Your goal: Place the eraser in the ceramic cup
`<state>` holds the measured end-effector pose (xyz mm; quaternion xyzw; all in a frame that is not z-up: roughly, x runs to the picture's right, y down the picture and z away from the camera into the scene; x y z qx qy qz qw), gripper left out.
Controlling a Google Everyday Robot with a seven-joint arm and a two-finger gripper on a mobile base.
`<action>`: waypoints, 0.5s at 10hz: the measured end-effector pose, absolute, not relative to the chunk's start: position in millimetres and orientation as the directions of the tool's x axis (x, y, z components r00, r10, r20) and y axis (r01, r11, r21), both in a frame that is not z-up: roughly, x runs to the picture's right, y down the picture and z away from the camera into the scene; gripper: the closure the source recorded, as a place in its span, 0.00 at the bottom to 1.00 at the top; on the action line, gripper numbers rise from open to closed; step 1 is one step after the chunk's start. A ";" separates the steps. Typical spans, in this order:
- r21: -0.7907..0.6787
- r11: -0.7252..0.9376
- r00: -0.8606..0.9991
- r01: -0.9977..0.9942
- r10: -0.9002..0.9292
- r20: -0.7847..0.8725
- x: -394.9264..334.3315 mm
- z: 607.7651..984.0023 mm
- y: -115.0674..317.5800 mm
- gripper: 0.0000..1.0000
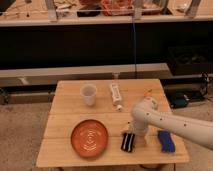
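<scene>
The eraser [128, 141], a small black block with pale stripes, lies near the front edge of the wooden table [65, 115], between the orange plate and the blue block. The ceramic cup [88, 94], whitish and tapered, stands upright at the back left of the table. My white arm reaches in from the right. Its gripper [135, 132] points down just above and right of the eraser's far end, very close to it. The gripper is far from the cup.
A round orange plate [89, 138] lies front left, next to the eraser. A blue wavy-edged block [166, 141] lies front right, under my arm. A white tube [116, 94] lies at the back middle, right of the cup. Dark shelving stands behind the table.
</scene>
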<state>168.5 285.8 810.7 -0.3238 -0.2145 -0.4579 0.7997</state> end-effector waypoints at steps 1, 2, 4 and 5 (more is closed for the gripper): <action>-0.321 0.370 0.488 0.872 -0.594 0.640 168.4 810.8 285.8 0.20; -0.316 0.368 0.483 0.874 -0.595 0.643 167.5 812.4 286.5 0.20; -0.315 0.363 0.478 0.877 -0.596 0.645 167.7 811.5 285.8 0.20; -0.316 0.364 0.480 0.876 -0.595 0.645 168.6 810.8 285.8 0.20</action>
